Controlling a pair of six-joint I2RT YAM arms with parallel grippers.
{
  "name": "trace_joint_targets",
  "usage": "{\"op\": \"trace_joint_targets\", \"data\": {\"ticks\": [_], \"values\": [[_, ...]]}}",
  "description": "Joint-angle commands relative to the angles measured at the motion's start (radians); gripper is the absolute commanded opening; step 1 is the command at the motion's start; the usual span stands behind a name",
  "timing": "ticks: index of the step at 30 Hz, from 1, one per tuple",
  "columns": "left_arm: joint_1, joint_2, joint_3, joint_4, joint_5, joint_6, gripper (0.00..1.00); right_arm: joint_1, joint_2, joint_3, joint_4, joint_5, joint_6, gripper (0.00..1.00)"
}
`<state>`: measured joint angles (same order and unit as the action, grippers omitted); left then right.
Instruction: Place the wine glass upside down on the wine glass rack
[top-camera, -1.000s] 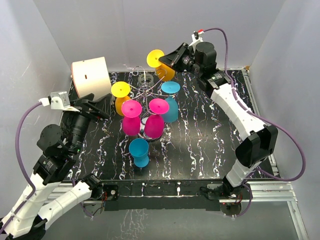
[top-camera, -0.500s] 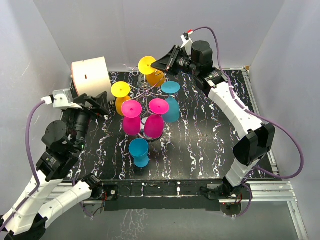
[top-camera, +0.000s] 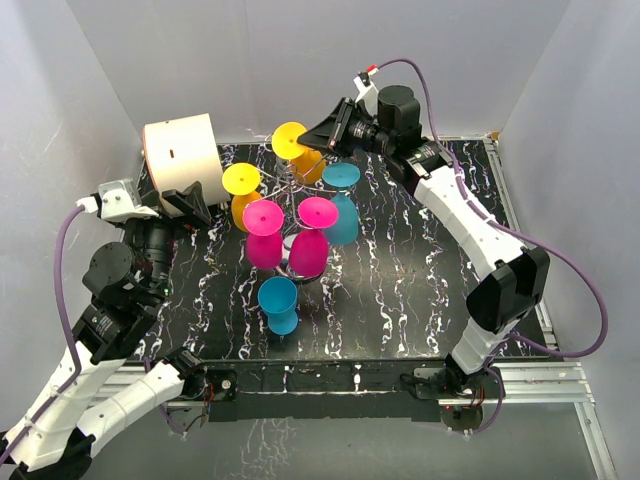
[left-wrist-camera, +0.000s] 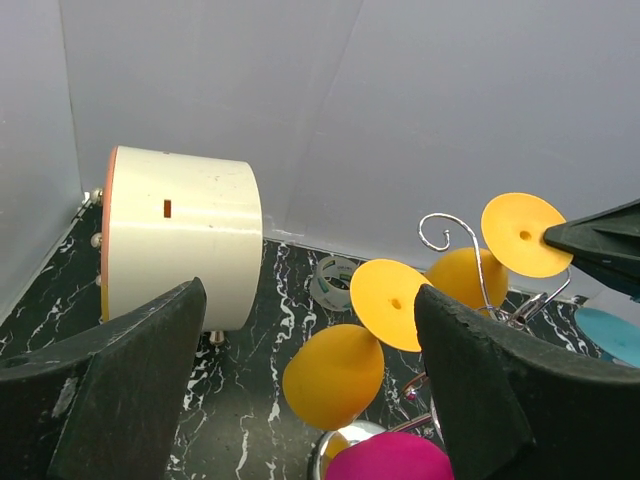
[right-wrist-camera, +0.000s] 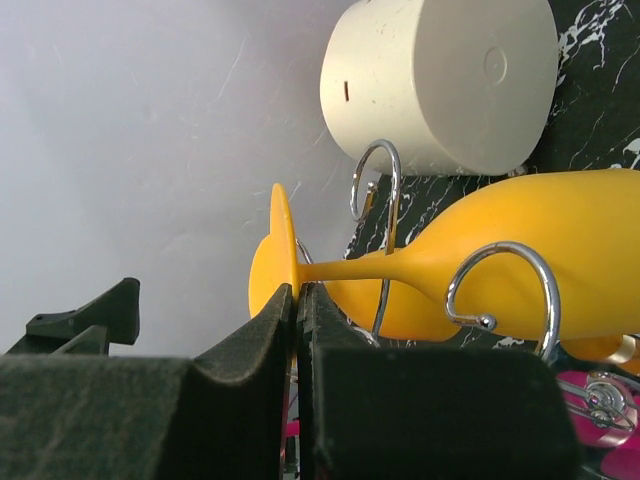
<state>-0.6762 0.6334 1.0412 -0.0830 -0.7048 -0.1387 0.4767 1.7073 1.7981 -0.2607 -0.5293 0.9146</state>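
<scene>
right pincer (right-wrist-camera: 297, 305) pinching yellow wine glass (right-wrist-camera: 560, 220) foot | bowl points away from it, among wine glass rack (right-wrist-camera: 500, 247) scrolls | left pincer (top-camera: 188, 203) wide, farther off

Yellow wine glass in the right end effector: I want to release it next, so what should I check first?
1. Right end effector shut on the yellow wine glass foot, at its edge: ok.
2. Glass foot above bowl in the top view: ok, though tilted.
3. Stem seated in a wine glass rack scroll: cannot tell.
4. Left end effector open, away from the rack: ok.
5. Apart from the hung yellow glass: ok.
</scene>
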Motion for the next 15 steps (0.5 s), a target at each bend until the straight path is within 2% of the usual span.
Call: {"op": "trace_joint_targets", "data": {"ticks": [1,15], "values": [[0.003,-0.010,-0.008,0.028,-0.026,0.017,0.84,0.007,-0.065,-0.006,0.034,-0.007,-0.018,0.00],[0.003,0.007,-0.022,0.093,-0.025,0.042,0.84,0.013,-0.135,-0.031,-0.039,0.057,-0.057,0.00]]}}
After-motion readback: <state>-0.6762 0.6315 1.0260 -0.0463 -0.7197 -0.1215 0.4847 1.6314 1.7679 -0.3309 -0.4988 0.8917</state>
